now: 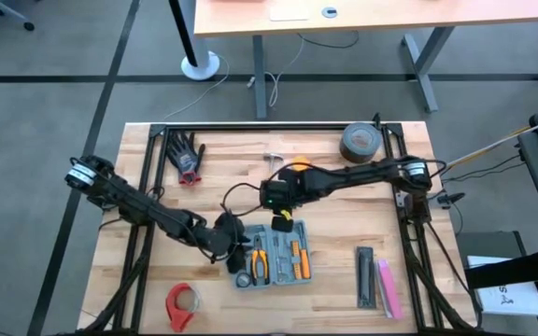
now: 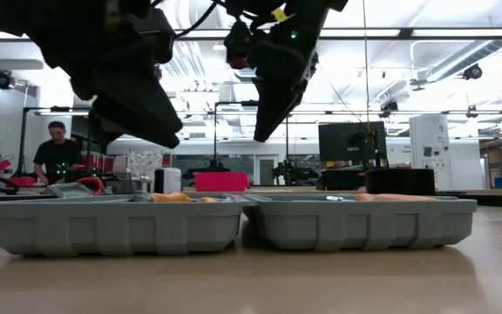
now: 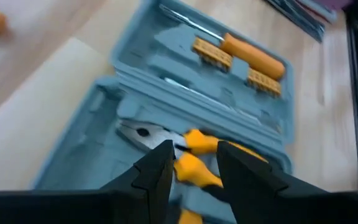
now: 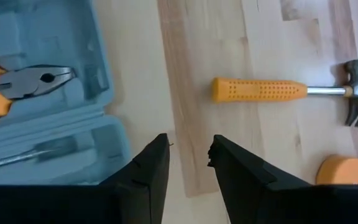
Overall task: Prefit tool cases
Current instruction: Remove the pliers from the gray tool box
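Note:
The blue-grey tool case [image 1: 278, 254] lies open and flat on the table, both halves up [image 2: 234, 222]. Its moulded tray holds orange-handled pliers [image 3: 185, 158] and screwdrivers [image 3: 247, 59]. My left gripper [image 3: 194, 149] is open and hovers over the case's left half, a finger on either side of the pliers' handles, above them [image 2: 159, 131]. My right gripper [image 4: 189, 146] is open over bare wood just beyond the case's far edge [image 1: 281, 213]. An orange-handled hammer [image 4: 291, 90] lies flat on the table past it, next to a round orange thing [image 4: 344, 171].
Black gloves [image 1: 187, 154] and a grey tape roll [image 1: 361, 142] lie near the far edge. A red tape roll [image 1: 183, 303] sits near the front left, and black and pink bars [image 1: 378, 278] right of the case. A black frame [image 1: 269, 128] borders the table. A person [image 2: 57, 157] stands far behind.

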Motion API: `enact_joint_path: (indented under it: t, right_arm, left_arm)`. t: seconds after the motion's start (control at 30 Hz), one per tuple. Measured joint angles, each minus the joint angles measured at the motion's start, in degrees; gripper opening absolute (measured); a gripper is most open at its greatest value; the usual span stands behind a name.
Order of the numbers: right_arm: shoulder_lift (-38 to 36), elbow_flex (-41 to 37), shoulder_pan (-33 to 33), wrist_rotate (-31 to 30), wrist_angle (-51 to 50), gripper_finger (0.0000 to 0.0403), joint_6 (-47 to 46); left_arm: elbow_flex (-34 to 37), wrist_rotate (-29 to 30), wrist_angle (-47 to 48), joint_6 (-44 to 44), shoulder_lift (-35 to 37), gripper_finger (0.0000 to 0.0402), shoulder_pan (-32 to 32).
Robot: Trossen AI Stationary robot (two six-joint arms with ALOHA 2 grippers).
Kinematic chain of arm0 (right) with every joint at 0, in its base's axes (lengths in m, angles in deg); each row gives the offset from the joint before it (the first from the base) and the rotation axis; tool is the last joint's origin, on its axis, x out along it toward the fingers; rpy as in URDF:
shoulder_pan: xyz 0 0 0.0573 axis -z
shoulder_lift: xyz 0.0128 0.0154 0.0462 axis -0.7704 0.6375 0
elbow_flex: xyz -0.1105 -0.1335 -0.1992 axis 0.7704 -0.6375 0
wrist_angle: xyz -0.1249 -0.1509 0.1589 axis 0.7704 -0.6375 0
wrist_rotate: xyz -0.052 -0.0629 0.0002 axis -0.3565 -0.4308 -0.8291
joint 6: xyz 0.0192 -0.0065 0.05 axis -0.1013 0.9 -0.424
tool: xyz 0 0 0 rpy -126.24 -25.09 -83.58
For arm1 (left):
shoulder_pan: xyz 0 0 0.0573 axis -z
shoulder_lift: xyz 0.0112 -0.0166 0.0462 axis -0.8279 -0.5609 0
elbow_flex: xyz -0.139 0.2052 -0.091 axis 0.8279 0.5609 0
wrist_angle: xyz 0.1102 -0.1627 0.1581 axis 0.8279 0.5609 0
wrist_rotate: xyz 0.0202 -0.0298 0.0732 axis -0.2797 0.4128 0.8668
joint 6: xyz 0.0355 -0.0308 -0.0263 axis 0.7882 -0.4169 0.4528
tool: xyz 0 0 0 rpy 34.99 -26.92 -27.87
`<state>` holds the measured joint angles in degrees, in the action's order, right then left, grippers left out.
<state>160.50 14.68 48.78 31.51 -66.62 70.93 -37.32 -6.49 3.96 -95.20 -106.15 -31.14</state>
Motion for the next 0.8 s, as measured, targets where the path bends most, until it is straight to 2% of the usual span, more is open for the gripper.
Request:
enact_joint_path:
  t: [0.27, 0.43, 0.63, 0.8]
  right_arm:
    - [-2.59, -1.45, -2.33, 0.01, -0.25, 0.0106, -2.36]
    - [-5.81, -3.69, -4.44, -0.04, -1.34, 0.0113, -4.29]
    - [-11.77, -11.32, -8.06, -3.14, -1.1, 0.011, -9.71]
    - [-16.74, -19.29, -11.2, -4.9, 3.61, 0.0102, -15.69]
  left_arm:
    - [0.02, 0.04, 0.05, 4.81, -0.02, 0.0128, 3.95]
    - [0.02, 0.08, 0.23, 4.49, -0.02, 0.0114, 4.52]
    - [0.04, 0.24, 0.21, 3.45, -0.02, 0.0102, 4.52]
    - [0.07, 0.66, 0.17, 2.66, -0.04, 0.0096, 4.52]
